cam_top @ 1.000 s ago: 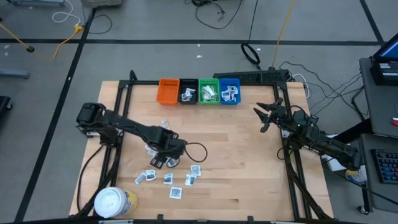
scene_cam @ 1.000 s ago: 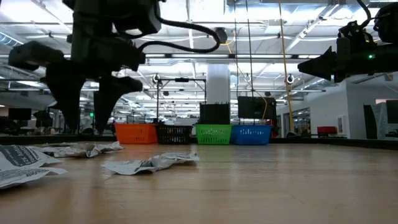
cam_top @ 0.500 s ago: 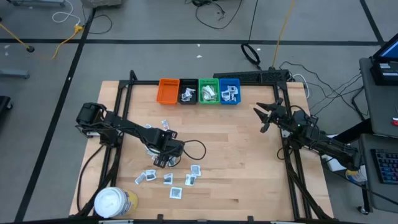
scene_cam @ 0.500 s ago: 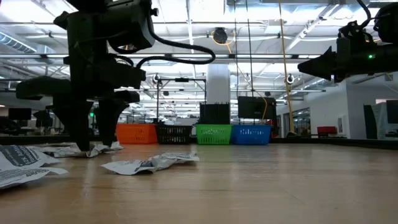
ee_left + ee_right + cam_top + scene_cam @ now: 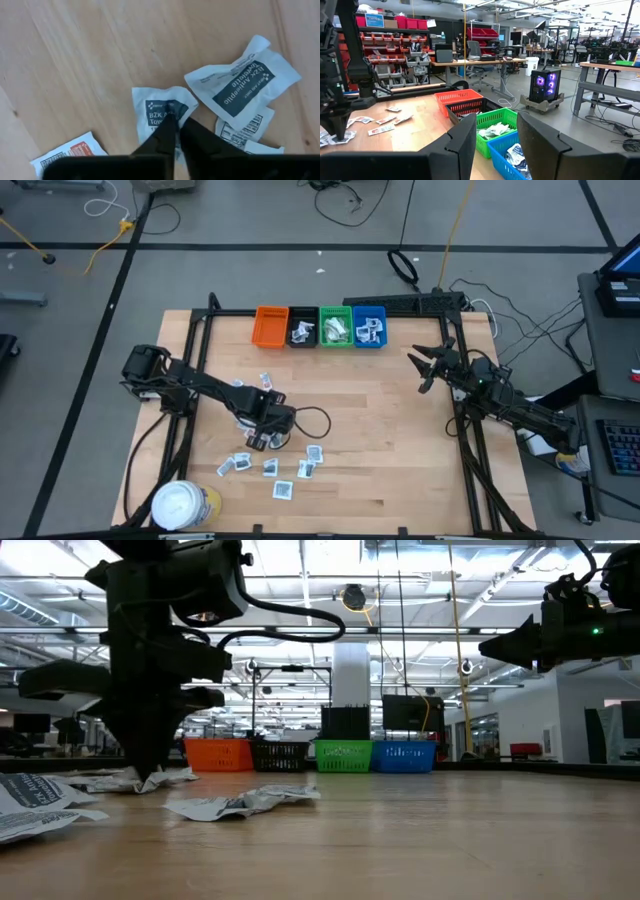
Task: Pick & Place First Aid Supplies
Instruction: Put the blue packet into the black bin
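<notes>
Several first aid supplies, small white sachets (image 5: 272,468), lie loose on the wooden table near its front left; one lies apart (image 5: 266,380) farther back. My left gripper (image 5: 260,440) points down among them, shut on a white sachet with dark print (image 5: 156,111). A bigger sachet (image 5: 242,82) lies beside it, over others. My right gripper (image 5: 425,365) hangs open above the table's right side, with nothing between its fingers (image 5: 465,142). My left gripper comes from above, pointing down, and its two fingertips (image 5: 169,131) meet on the middle of the sachet's printed face (image 5: 172,107), pinching it there. The sachet lies flat on the table (image 5: 150,780).
Orange (image 5: 271,326), black (image 5: 302,330), green (image 5: 335,327) and blue (image 5: 369,327) bins stand in a row at the far edge, three holding packets. A white-lidded yellow tub (image 5: 185,505) stands at the near left corner. Bare wood (image 5: 390,450) lies between the arms.
My left gripper has come down onto the sachets with its fingers apart, then shut on the one below it. The sachets have stayed on the table.
</notes>
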You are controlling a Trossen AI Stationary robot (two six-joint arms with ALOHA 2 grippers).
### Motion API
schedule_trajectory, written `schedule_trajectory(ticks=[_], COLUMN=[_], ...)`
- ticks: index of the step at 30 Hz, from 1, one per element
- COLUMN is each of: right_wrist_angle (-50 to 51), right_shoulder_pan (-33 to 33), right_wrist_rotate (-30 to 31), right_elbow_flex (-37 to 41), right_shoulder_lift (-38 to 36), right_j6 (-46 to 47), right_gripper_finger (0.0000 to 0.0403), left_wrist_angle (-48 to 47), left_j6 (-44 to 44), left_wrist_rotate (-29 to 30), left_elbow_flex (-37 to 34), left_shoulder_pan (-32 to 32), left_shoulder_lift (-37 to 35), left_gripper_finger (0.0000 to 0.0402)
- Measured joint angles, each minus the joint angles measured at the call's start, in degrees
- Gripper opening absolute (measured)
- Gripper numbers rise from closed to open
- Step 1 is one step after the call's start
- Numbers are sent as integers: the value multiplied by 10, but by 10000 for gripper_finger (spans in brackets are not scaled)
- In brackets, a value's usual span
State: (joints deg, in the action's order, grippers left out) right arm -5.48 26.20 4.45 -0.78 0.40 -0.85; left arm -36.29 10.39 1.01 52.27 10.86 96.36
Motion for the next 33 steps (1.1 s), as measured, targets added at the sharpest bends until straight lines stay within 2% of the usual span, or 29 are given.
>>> schedule_trajectory(ticks=[2,8,12,19,24,33], right_wrist_angle=[0,0,0,0,0,0], right_shoulder_pan=[0,0,0,0,0,0], right_wrist_rotate=[0,0,0,0,0,0], right_elbow_flex=[0,0,0,0,0,0], right_shoulder_lift=[0,0,0,0,0,0], right_j6=[0,0,0,0,0,0], right_gripper_finger=[139,139,139,139,139,139], left_wrist_angle=[0,-38,-70,-110,-176,-242], left_j6=[-1,-11,-55,-169,-264,-445], left_wrist_rotate=[-1,-8,-15,-16,-18,-58], left_elbow_flex=[0,14,37,74,99,103], left_shoulder_pan=[0,-20,-44,-101,-141,-204], left_shoulder_lift=[0,-24,-61,-109,-125,-145], left_gripper_finger=[8,4,3,2,2,2])
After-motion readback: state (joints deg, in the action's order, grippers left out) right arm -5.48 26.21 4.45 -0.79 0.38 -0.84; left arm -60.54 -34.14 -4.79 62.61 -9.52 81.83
